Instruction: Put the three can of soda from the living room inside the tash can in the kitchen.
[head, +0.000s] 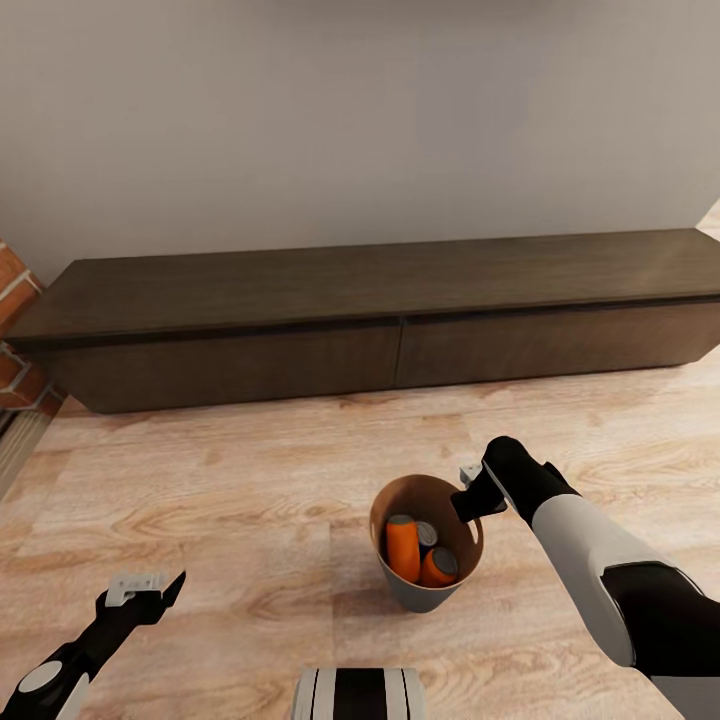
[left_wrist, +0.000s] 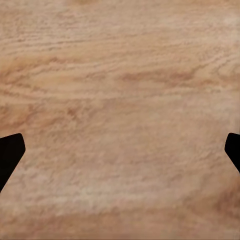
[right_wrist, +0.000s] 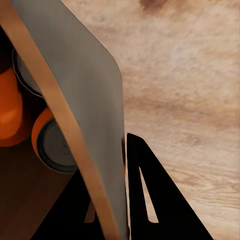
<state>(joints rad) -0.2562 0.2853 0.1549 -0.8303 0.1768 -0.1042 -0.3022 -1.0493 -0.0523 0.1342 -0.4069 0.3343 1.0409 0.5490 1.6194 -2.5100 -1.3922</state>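
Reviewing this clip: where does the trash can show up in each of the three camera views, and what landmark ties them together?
Head view: the trash can stands on the wood floor at lower centre, with the right gripper on its rim.
Left wrist view: the bin is not in it; wood floor and dark fingertips.
Right wrist view: its grey wall and copper rim run between the fingers, orange cans inside.
Shared landmark: the wood floor.

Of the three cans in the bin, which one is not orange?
The dark can, lying between the two orange cans inside the bin; mostly its grey top shows.
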